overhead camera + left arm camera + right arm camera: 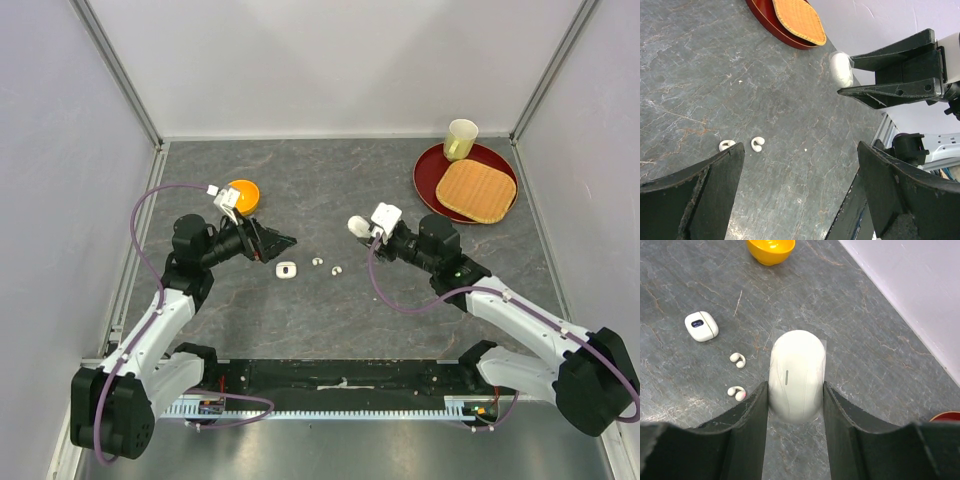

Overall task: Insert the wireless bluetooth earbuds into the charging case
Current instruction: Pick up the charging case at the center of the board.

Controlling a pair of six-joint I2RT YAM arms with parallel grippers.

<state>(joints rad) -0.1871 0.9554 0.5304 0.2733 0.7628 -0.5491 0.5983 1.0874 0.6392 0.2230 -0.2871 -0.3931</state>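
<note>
My right gripper (795,387) is shut on a closed white oval charging case (796,371), which it holds above the table; the top view shows the same case (357,225). Two tiny white earbuds (738,360) (736,392) lie on the grey table to the left of the held case, and the top view has them (317,262) (337,269) mid-table. A second small white case with a dark panel (701,326) (287,270) lies just left of them. My left gripper (800,150) (275,243) stands open and empty, with the earbuds (757,144) by its left finger.
An orange bowl (243,195) sits behind the left gripper. At the back right, a red plate (430,175) carries a woven mat (476,189), with a pale yellow cup (460,140) on its far rim. Side walls and aluminium rails close in the table.
</note>
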